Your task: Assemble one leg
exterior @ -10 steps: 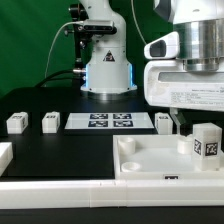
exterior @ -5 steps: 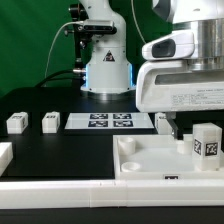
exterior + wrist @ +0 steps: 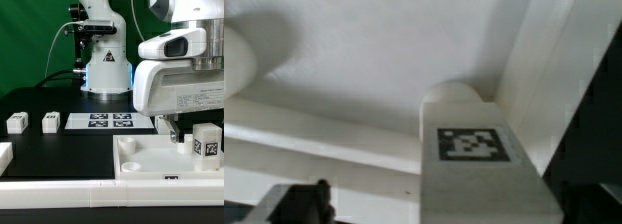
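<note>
Drifting toward the left of the exterior view, the arm's big white head now sits a little further left than it did a second ago, its height over the tray [image 3: 150, 160] unchanged; the leg [image 3: 205, 141] has not budged in that time; it stands upright at the right edge of the frame, tag facing out, planted on the tray's near right corner. I take this as the arm closing in on a leg already standing on the tray, though whether the leg is fully seated I cannot say from here.

The pincer [image 3: 177, 127] shows as a dark stub under the head, just left of the leg and apart from it; from the exterior view alone I cannot make out how the jaws stand; in the wrist view one dark fingertip [image 3: 304, 200] pokes up at the lower left of the frame while the leg [image 3: 470, 150] rises well to the side of it, nothing held between, so I judge the pincer open and empty.

Along the middle of the black tabletop [image 3: 60, 150] lie the marker board [image 3: 110, 122] and three more loose blocks [image 3: 16, 123], two at the left and one just beside the board's right end; they look untouched; if only one leg is wanted, the work seems nearly done.
</note>
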